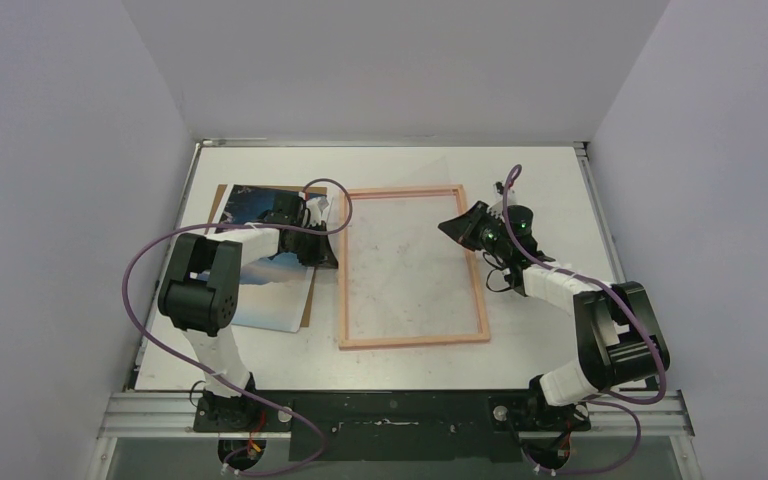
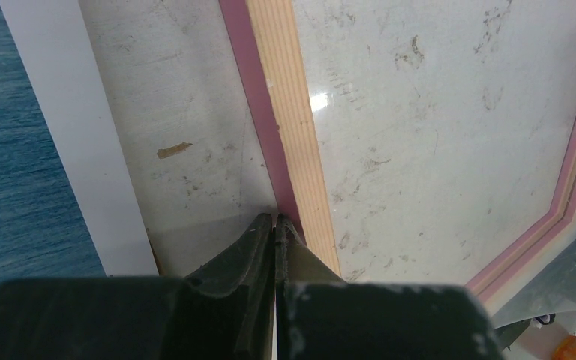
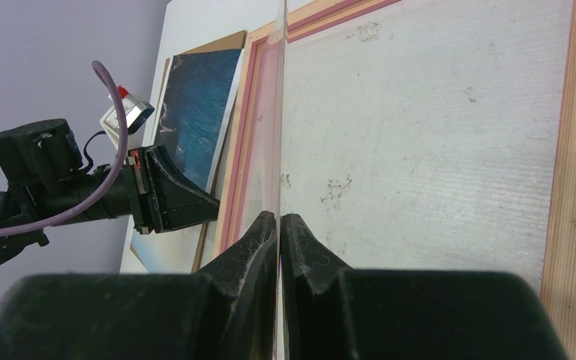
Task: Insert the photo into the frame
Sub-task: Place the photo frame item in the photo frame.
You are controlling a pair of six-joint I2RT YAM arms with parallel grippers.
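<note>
The enclosure has plain pale walls (image 1: 390, 60) on three sides. The white counter (image 1: 540, 180) is hard, glossy and scuffed. Flat sheets will probably lie tight to it and slide readily.

The frame (image 1: 415, 341) lies flat at the centre of the overhead view, pale wood side up, with pink showing along its edges. Its thin rails look light and stiff, and likely to skate if nudged.

The backing board (image 1: 308, 300) lies at centre left, just beside the frame's left rail. The photo (image 1: 250, 205) rests on top of it, partly under the left arm. The photo looks thin, light, flexible and easily creased. Take hold at the white border, not on the blue face.

The right gripper (image 1: 460, 226) is at the frame's upper right. Its fingers (image 3: 307, 247) are clamped on what looks like a thin clear sheet (image 3: 270, 127), seen edge-on.

The left gripper (image 1: 326, 214) is at the middle of the frame's left rail. Its fingers (image 2: 251, 240) are together. Whether they pinch anything cannot be told.
</note>
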